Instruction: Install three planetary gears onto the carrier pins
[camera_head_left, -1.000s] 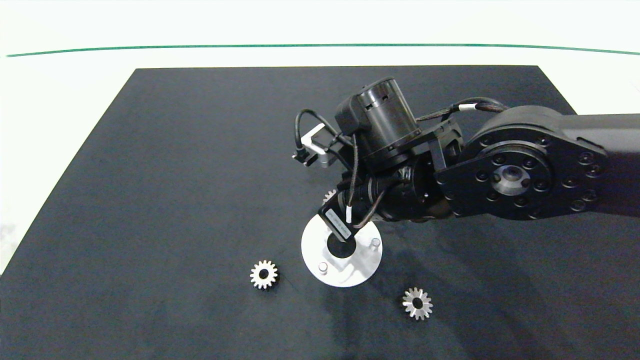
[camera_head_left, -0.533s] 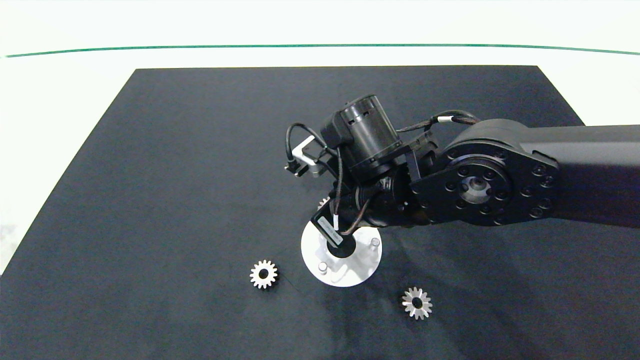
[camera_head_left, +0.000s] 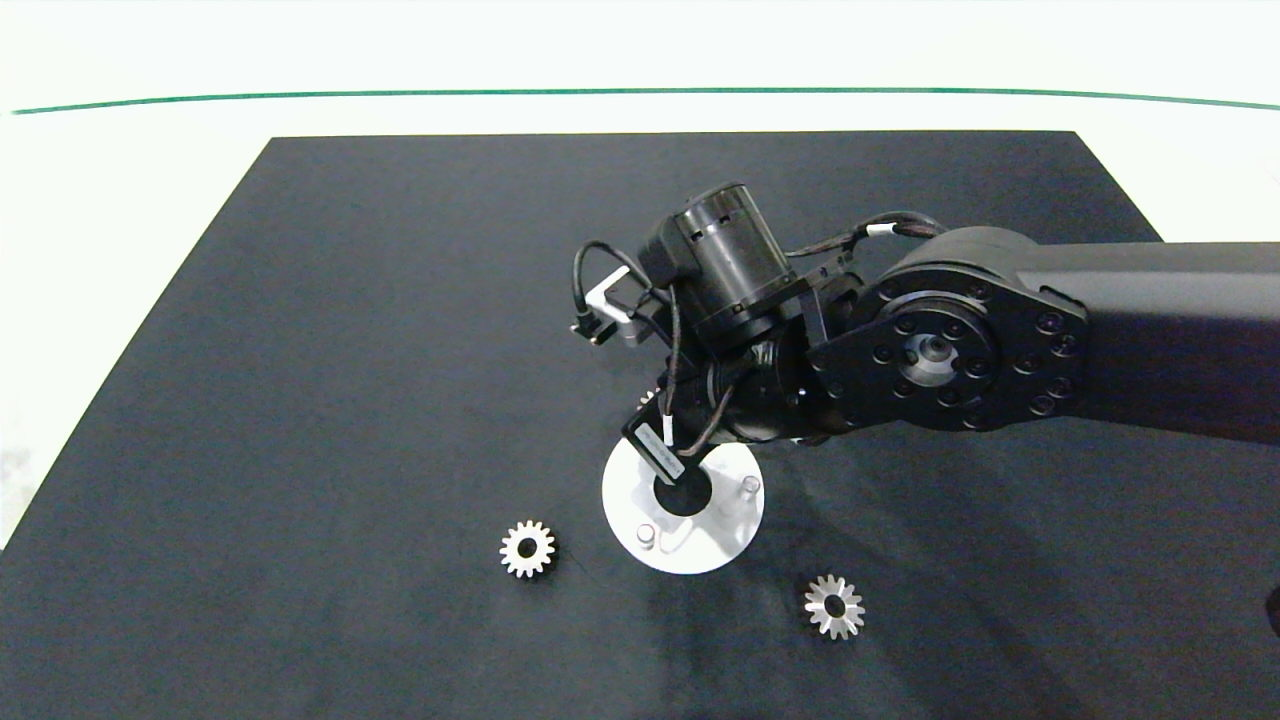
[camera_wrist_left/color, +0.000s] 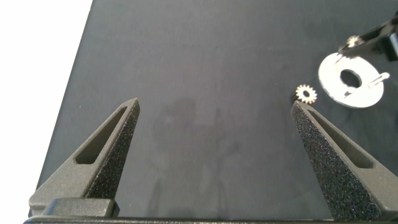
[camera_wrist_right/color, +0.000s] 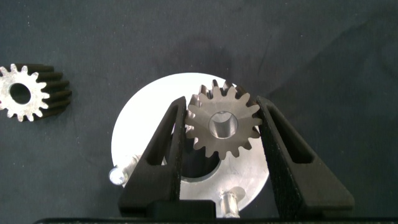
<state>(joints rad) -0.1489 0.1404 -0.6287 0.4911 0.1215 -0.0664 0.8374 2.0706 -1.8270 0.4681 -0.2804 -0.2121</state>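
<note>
The white disc (camera_head_left: 700, 545) lies on the black mat, with two carrier pins (camera_head_left: 646, 534) (camera_head_left: 749, 486) showing. My right gripper (camera_wrist_right/color: 221, 102) is shut on one planetary gear (camera_wrist_right/color: 222, 127) and holds it flat above the disc's (camera_wrist_right/color: 143, 127) far part; a light grey surface shows through the gear's hole. Whatever else lies under the gear is hidden. A second gear (camera_head_left: 527, 548) lies left of the disc, and a third (camera_head_left: 834, 606) lies to its front right. My left gripper (camera_wrist_left/color: 214, 106) is open above bare mat, well to the left of the disc (camera_wrist_left/color: 333, 87).
The right arm (camera_head_left: 940, 350) reaches in from the right and covers the disc's far edge. The black mat (camera_head_left: 350, 350) lies on a white table (camera_head_left: 100, 200). A green line (camera_head_left: 640, 92) runs along the far side.
The right arm has shifted left with the gear held over the disc's far part. The two loose gears and the disc have not moved.
</note>
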